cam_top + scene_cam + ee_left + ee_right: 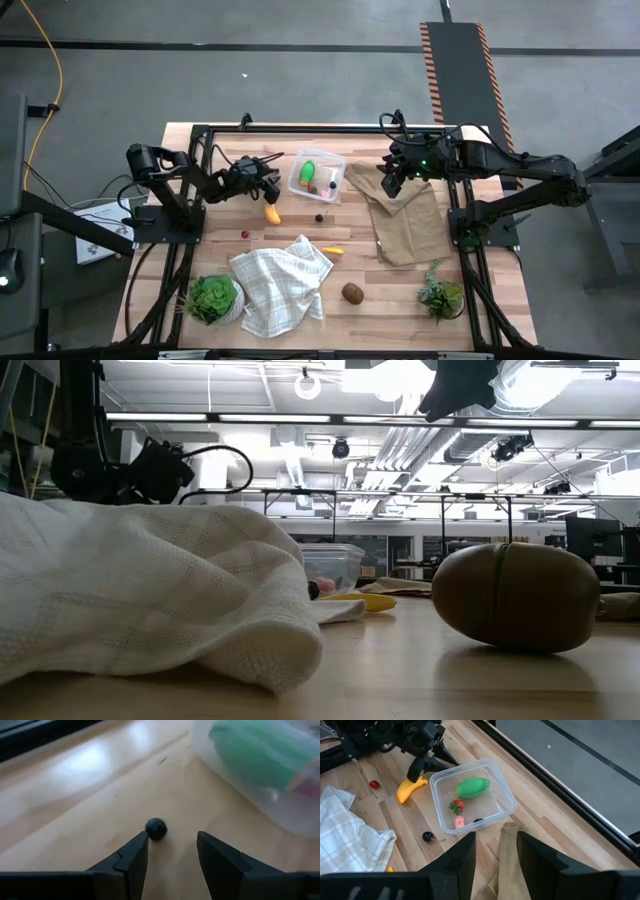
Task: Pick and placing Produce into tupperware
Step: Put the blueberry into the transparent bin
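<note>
Landmark: the clear square tupperware, far-centre on the bench.

Inside it: green oval piece, small strawberry, pink piece and a dark bit at the near wall.

Left tool sits just left of the tupperware, low over the wood, fingers apart and empty. Its wrist view shows a small dark berry on the bench just ahead of the gap between the fingers, tupperware wall close beside.

Yellow banana lies just near-left of the tupperware, below the left tool. Dark berry with stem just in front of the tupperware. Red berry further left of that. Small yellow piece well in front, against the white checked cloth. Brown kiwi further out, right of the cloth.

Right tool hovers right of the tupperware above the brown cloth, fingers apart, empty.

Potted plants at the near-left and near-right corners.
</note>
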Robot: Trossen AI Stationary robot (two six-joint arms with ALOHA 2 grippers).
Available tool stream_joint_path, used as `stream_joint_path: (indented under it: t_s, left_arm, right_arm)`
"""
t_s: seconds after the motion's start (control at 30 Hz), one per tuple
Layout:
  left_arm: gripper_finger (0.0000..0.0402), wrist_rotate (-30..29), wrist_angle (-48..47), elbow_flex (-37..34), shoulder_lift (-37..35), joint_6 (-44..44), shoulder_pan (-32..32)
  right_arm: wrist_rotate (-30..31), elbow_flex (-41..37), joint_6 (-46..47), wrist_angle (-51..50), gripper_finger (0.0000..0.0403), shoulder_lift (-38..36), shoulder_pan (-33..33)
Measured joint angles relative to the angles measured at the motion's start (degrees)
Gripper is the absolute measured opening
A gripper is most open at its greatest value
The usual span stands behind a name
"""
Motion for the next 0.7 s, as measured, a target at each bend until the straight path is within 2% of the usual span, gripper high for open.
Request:
stream_joint_path:
  t_s: [0.7]
  left_arm:
    - [0.0159,-1.93,-0.01,0.0,-0.02,-0.09,0.05]
  right_arm:
    - [-0.02,0.0,-0.04,-0.03,0.0133,0.0,0.0]
